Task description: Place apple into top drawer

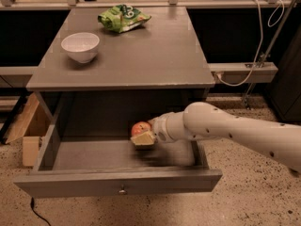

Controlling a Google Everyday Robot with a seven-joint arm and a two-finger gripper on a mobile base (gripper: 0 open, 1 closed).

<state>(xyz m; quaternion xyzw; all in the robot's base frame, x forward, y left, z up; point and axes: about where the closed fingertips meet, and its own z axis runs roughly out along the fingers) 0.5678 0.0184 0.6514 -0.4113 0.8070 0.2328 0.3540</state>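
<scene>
Apple clamped in the hand, off the floor inside the open top drawer.

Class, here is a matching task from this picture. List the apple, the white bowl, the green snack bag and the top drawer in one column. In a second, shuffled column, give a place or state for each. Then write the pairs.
Column one:
1. apple
2. white bowl
3. green snack bag
4. top drawer

Column two:
A. pulled open, below the tabletop
B. at the far edge of the tabletop
C. held in the gripper, above the inside of the drawer
D. on the left part of the tabletop as seen

Pairs: 1-C, 2-D, 3-B, 4-A.
</scene>
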